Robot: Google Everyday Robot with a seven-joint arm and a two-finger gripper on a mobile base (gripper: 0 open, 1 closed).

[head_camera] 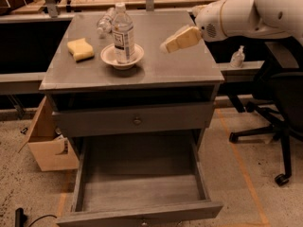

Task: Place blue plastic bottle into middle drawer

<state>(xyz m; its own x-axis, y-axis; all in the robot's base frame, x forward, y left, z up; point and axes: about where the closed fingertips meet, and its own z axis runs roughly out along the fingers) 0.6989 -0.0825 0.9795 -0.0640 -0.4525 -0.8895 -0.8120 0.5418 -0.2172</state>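
Observation:
The blue plastic bottle, clear with a white cap and a white label, stands upright in a small white bowl on the grey cabinet top. My gripper, cream coloured, hovers above the cabinet top to the right of the bottle, a short way apart from it and pointing toward it. The middle drawer is pulled out wide below, with a bare board floor and nothing in it.
A yellow sponge lies left of the bowl. A smaller clear bottle lies behind the bowl. The upper drawer with a round knob is shut. A cardboard box stands left of the cabinet, an office chair to the right.

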